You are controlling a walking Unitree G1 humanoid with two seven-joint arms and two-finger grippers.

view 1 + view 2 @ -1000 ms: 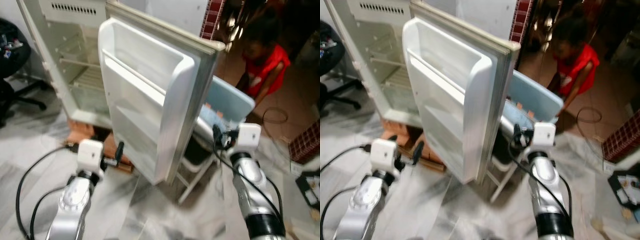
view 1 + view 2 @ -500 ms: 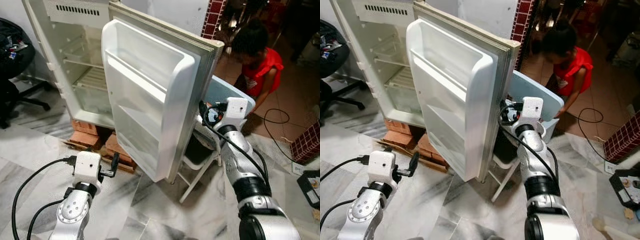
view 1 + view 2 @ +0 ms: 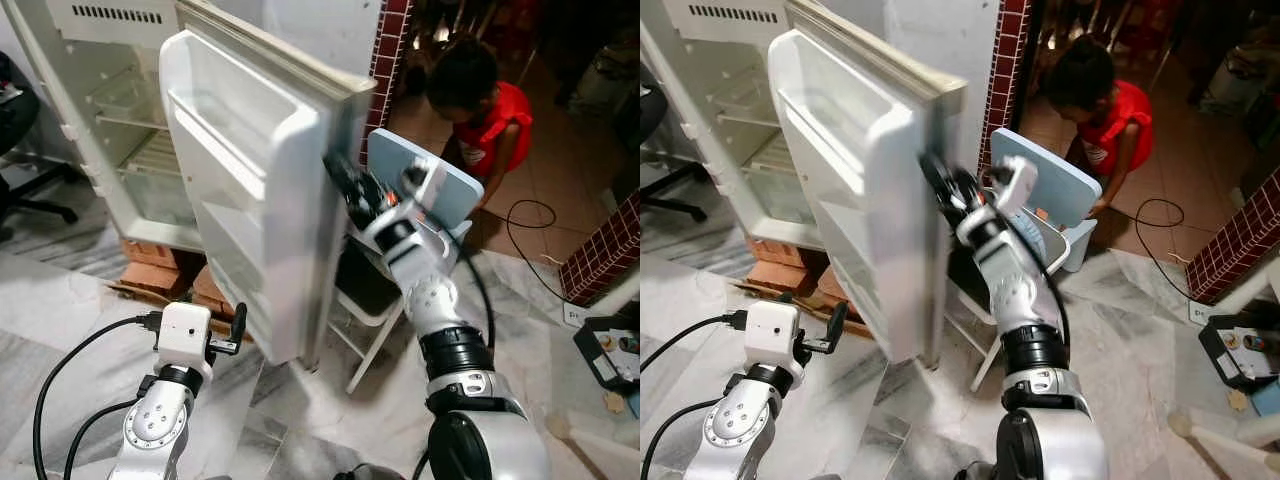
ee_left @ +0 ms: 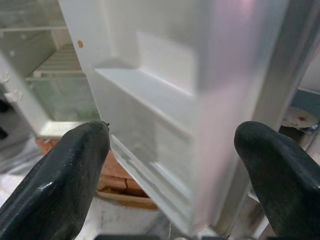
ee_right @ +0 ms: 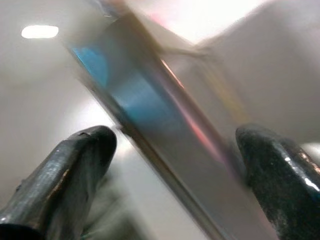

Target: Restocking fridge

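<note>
Two eyes: fridge door point(image 3: 240, 200) stands open; right gripper point(image 3: 345, 185) at its outer edge (blurred), left gripper point(image 3: 238, 325) low beside it.
Left wrist: fingers point(image 4: 60, 185) apart, facing door shelves.
Right wrist: fingers point(image 5: 65, 175) apart around the door's edge.

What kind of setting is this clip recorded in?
Most likely a lived-in home: an open white fridge propped on bricks, a marble-patterned floor, a folding chair and a person crouching nearby.

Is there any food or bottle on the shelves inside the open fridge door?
No, the moulded shelves of the fridge door are bare white plastic in the left eye view, with nothing standing on them.
</note>
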